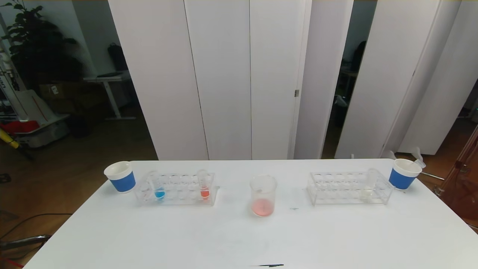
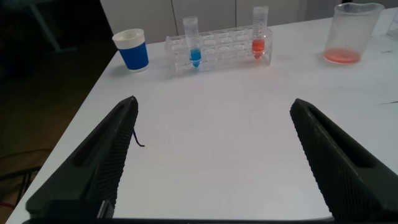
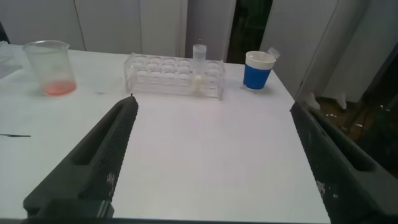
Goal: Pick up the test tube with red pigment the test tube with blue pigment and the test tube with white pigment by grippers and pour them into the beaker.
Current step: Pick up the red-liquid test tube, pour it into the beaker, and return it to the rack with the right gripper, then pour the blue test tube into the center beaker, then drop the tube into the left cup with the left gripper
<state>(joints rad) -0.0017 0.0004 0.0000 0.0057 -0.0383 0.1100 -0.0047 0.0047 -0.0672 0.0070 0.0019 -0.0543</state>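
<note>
Smooth white table [image 1: 239,231] before tall white panels. Near far edge, centre: clear flared glass beaker [image 1: 263,200] with red film. Toward far left corner: clear plastic rack [image 1: 175,188] holding slim blue-liquid tube [image 1: 158,188] and orange-red tube [image 1: 204,185]. Toward far right corner: cream-white tube [image 1: 368,186]. Left gripper [image 2: 214,162] and right gripper [image 3: 214,162] spread wide, empty.

White table [image 1: 239,239] carries two racks [image 1: 175,189] [image 1: 349,188], beaker [image 1: 263,196], two cups [image 1: 120,176] [image 1: 404,173].
</note>
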